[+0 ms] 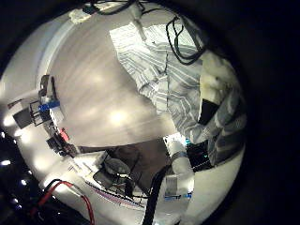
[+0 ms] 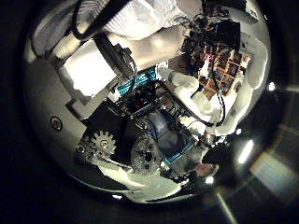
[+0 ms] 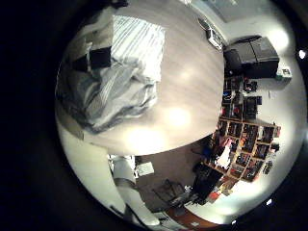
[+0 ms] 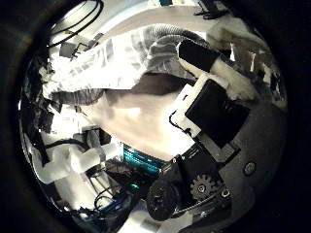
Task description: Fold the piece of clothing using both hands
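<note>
The striped garment [image 3: 115,82] lies crumpled on the table [image 3: 183,96], partly folded over itself. In the right little finger side palm view a hand [image 3: 91,58] sits on the garment's far part, and the garment lies some way below that palm. In the left little finger side palm view the garment [image 1: 164,70] lies close by, and my left hand's fingers [image 1: 220,108] curl down onto its edge. In the left thumb side palm view a patch of striped cloth [image 2: 168,129] shows between the curled fingers [image 2: 192,93]. In the right thumb side palm view my right hand's fingers [image 4: 199,53] reach straight out over the garment [image 4: 117,53].
The table's edge [image 3: 106,142] runs near the garment. Beyond it stand shelves [image 3: 236,130] and a dark cabinet [image 3: 252,56]. Small devices [image 1: 52,108] sit at the table's edge in the left little finger side palm view. Bare tabletop [image 1: 103,89] lies beside the garment.
</note>
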`<state>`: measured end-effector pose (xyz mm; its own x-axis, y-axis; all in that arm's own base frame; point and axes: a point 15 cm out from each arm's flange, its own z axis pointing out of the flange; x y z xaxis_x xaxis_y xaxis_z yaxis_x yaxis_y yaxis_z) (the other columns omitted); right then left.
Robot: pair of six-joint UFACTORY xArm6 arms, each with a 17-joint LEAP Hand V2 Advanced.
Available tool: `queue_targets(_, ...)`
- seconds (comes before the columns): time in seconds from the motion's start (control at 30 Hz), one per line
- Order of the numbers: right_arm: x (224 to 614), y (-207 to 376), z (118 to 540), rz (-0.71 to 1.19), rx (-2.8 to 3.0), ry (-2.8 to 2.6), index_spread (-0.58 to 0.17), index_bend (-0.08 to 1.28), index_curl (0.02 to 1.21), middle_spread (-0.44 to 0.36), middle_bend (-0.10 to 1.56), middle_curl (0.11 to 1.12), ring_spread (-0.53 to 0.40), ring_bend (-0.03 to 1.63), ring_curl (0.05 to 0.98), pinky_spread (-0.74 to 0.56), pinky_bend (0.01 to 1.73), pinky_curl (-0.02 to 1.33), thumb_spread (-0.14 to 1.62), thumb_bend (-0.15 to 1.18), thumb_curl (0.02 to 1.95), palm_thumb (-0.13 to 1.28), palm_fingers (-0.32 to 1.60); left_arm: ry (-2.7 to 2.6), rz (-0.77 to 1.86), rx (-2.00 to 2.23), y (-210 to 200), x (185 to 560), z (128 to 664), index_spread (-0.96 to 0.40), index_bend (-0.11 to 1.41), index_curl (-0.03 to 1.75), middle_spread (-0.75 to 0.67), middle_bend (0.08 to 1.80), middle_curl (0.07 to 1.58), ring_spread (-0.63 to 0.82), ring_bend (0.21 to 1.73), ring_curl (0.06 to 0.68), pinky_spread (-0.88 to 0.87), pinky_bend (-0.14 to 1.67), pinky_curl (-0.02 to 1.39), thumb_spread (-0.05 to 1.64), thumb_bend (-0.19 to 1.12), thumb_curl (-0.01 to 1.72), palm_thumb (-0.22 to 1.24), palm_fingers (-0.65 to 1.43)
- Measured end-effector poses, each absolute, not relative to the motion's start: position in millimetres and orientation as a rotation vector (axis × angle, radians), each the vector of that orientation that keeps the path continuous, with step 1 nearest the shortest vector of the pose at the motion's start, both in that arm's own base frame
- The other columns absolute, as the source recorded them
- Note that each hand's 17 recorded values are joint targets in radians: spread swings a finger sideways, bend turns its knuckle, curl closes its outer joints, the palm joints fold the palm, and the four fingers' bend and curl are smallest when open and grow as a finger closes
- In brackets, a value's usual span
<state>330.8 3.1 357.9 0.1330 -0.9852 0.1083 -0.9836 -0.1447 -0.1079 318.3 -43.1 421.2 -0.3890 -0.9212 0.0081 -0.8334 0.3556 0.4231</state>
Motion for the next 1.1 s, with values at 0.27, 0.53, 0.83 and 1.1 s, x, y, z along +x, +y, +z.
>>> queue_targets(0.27, 418.7, -9.6, 353.5, -0.260, -2.439, 2.117, -0.241, 1.14, 0.86, -0.111, 1.35, 0.75, -0.198, 1.40, 0.683, -0.19, 1.25, 0.86, 1.04, -0.01, 0.78, 1.01, 1.12, -2.348, -0.615, 1.593, -40.4, 387.4, 383.8, -0.55, 0.18, 1.54, -0.72, 0.76, 1.23, -0.45, 1.38, 0.532, -0.65, 1.06, 0.85, 1.06, -0.01, 0.63, 0.88, 1.00)
queue_targets(0.53, 499.4, 1.8, 306.6, -0.190, -2.575, 2.150, -0.246, 1.12, 0.85, -0.113, 1.33, 0.74, -0.195, 1.38, 0.680, -0.22, 1.21, 0.86, 1.06, -0.03, 0.75, 0.91, 1.09, -2.488, -0.576, 1.715, -39.6, 472.2, 329.4, -0.53, 0.18, 1.54, -0.72, 0.76, 1.23, -0.45, 1.38, 0.537, -0.66, 1.04, 0.87, 1.05, -0.02, 0.60, 0.85, 0.97)
queue_targets(0.83, 556.5, 0.8, 249.8, -0.126, -2.604, 2.190, -0.307, 0.84, 0.80, -0.151, 1.18, 0.68, -0.225, 1.33, 0.645, -0.35, 1.10, 0.79, 1.15, -0.04, 0.60, 0.74, 0.86, -2.522, -0.449, 1.898, -35.1, 535.5, 287.1, -0.51, 0.18, 1.48, -0.71, 0.76, 1.18, -0.47, 1.27, 0.522, -0.66, 0.93, 0.88, 1.05, -0.03, 0.55, 0.78, 0.77)
queue_targets(1.1, 581.4, -26.8, 260.2, -0.195, -2.437, 2.211, -0.418, 0.38, 0.56, -0.195, 0.79, 0.53, -0.200, 1.11, 0.527, -0.16, 0.92, 0.69, 1.26, -0.04, 0.44, 0.53, 0.03, -2.494, -0.268, 2.136, -18.7, 580.2, 284.3, -0.39, 0.16, 1.20, -0.38, 0.30, 0.99, -0.23, 1.04, 0.448, -0.40, 0.66, 0.85, 1.09, -0.03, 0.50, 0.69, 0.00)
